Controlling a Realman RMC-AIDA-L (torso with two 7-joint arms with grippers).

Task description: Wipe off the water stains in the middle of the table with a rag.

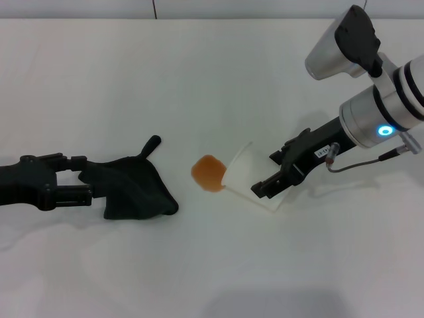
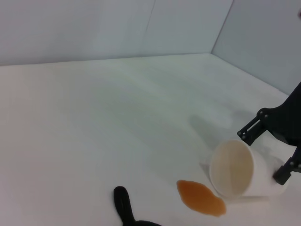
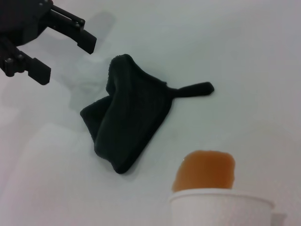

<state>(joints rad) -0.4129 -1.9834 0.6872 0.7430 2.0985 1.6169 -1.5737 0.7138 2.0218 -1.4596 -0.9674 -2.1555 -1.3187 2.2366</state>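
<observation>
The water stains (image 1: 209, 173) form one small amber, translucent blotch near the middle of the white tabletop (image 1: 199, 79). The rag (image 1: 136, 187), a dark crumpled cloth with a thin tail pointing far-right, lies to the left of the blotch, apart from it. The left gripper (image 1: 83, 184) reaches in low from the left, its fingers spread, tips at the rag's left edge. The right gripper (image 1: 268, 182) comes in from the right, angled down, pinching a white paper cup (image 1: 252, 180) tipped on its side with its mouth at the blotch
</observation>
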